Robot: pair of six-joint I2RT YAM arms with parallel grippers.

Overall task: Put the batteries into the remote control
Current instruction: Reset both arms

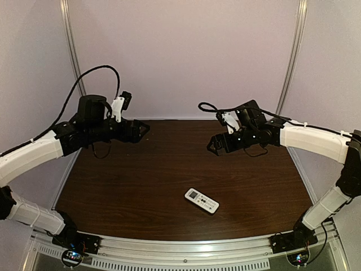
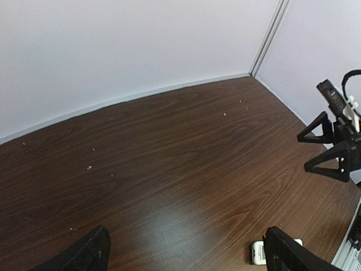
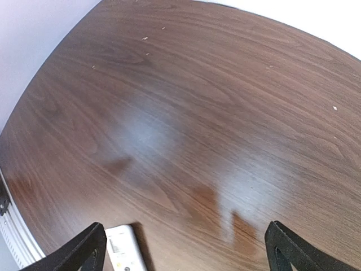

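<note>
The remote control (image 1: 201, 200) lies flat and face up on the desk (image 1: 130, 186), near the front edge, a little right of centre, nothing touching it. No batteries in sight anywhere: already inside or out of frame, I can't tell. Left hand (image 1: 137, 129) hovers over the far left, fingers spread wide, empty. Right hand (image 1: 217, 145) mirrors it on the far right, wide and empty. Either the finish or the very start; if the start, the next move needs batteries found and the remote turned onto its face
</note>
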